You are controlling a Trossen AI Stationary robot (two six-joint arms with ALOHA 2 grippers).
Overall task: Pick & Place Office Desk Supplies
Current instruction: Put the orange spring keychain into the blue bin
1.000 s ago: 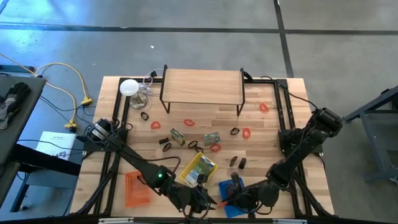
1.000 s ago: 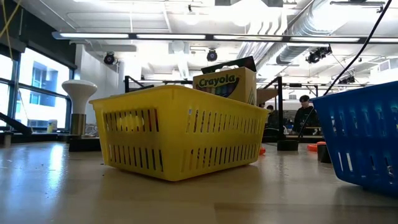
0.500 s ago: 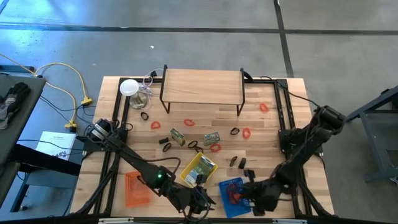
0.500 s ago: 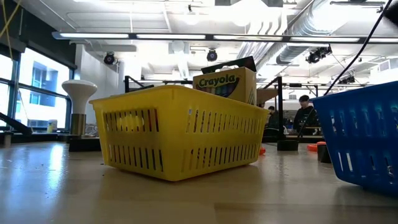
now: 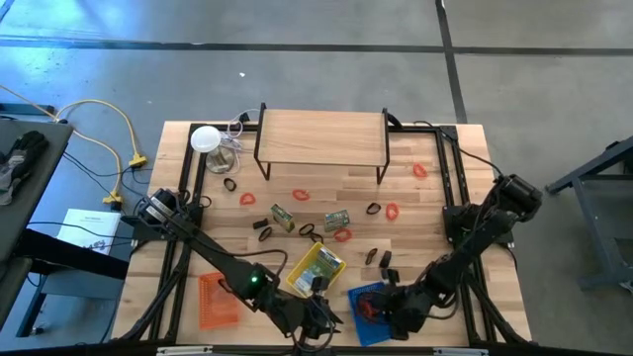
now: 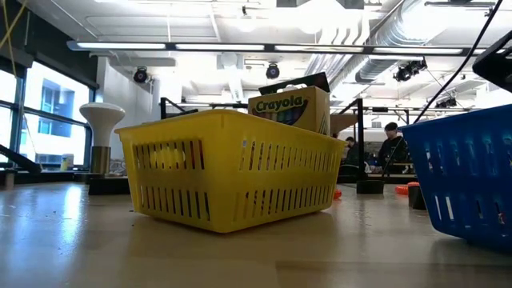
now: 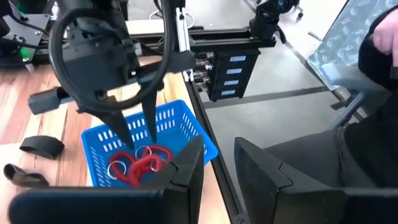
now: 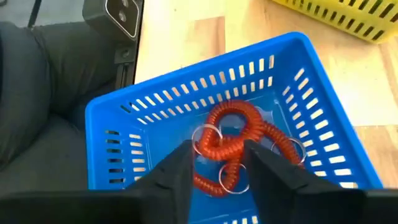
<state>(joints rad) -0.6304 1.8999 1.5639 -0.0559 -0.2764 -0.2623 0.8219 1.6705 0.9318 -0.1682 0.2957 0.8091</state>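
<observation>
Right hand (image 7: 134,127) hangs directly above the blue basket (image 8: 298,93) at the near edge of the tabletop (image 5: 435,213), its two fingers parted with nothing between them. In the right wrist view the gap between the fingers looks straight down onto red coiled loops (image 8: 239,140) with silver rings lying on the basket floor; the left wrist view confirms that the fingertips stand clear above the coils, not touching them. Judgement: this is the release step of a placement, and the item appears delivered.

Left hand (image 5: 318,318) waits high at the near edge, just beside the yellow basket (image 5: 315,271). Its jaws stand narrowly apart in its own wrist view, with nothing seen between them.

Remaining supplies lie well apart across the middle of the tabletop: red bands (image 5: 300,194), black clips (image 5: 372,209) and green packets (image 5: 336,220), below the wooden shelf (image 5: 321,136). An orange basket (image 5: 216,300) sits at the near left.

Recommended conduct for this step: keep the fingers parted and lift straight up until the tips clear the basket rim, since a sideways exit risks snagging a coil or ring and dragging it out, or shifting the light basket. Only then swing toward the next item.
</observation>
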